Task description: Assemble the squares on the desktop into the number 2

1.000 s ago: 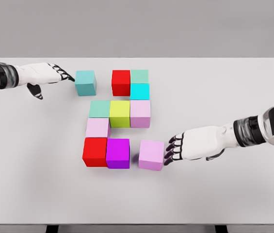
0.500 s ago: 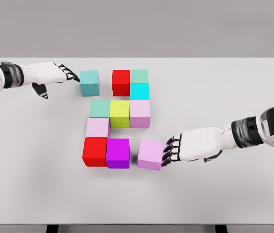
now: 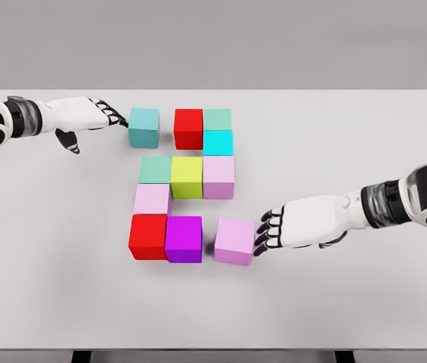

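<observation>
Left hand (image 3: 92, 115) is raised above the desk (image 3: 349, 136) with fingers angled down, holding nothing, its fingertips (image 3: 116, 117) touching the left face of the teal cube (image 3: 144, 126), which sits just left of the upper red cube (image 3: 188, 128) (a gap between them). Right hand (image 3: 292, 225), fingers loosely bent, presses the right side of the loose pink cube (image 3: 235, 240), near the purple cube (image 3: 184, 238)

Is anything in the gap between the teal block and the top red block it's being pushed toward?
Nothing visible: bare table separates the teal block from the top red block. The left hand touches its far side.
</observation>
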You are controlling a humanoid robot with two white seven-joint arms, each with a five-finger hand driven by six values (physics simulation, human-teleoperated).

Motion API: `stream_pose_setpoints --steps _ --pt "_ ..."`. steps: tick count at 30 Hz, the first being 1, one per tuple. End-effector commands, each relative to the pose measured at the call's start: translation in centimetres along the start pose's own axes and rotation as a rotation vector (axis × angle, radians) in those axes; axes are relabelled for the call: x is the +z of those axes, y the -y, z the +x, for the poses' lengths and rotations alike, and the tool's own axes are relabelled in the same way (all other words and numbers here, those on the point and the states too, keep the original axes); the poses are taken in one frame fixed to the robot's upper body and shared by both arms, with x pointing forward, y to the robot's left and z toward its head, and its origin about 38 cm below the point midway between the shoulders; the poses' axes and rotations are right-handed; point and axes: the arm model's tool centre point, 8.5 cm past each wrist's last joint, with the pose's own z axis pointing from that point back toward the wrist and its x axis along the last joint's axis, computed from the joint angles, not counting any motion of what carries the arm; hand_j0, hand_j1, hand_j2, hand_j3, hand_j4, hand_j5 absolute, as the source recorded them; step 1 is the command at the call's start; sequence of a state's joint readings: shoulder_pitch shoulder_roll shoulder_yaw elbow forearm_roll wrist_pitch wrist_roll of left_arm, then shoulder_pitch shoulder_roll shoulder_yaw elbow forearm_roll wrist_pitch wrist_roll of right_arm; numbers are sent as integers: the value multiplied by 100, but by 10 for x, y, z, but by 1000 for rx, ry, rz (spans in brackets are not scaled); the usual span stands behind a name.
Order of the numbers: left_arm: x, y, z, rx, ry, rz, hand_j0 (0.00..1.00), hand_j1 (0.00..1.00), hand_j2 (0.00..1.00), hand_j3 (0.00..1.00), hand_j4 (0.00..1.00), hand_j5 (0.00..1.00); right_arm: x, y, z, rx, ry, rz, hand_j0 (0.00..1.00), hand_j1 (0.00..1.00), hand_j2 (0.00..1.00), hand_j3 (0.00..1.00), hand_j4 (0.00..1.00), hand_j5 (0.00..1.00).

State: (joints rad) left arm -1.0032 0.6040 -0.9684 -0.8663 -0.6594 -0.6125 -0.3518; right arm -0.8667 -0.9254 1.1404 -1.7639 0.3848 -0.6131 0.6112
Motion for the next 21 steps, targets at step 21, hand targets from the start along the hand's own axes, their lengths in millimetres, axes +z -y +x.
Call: stream_pose_setpoints --steps 21 --pt "-7 -5 6 3 14 12 100 100 100 100 100 100 -7 10 1 19 11 -21 99 99 99 99 99 99"
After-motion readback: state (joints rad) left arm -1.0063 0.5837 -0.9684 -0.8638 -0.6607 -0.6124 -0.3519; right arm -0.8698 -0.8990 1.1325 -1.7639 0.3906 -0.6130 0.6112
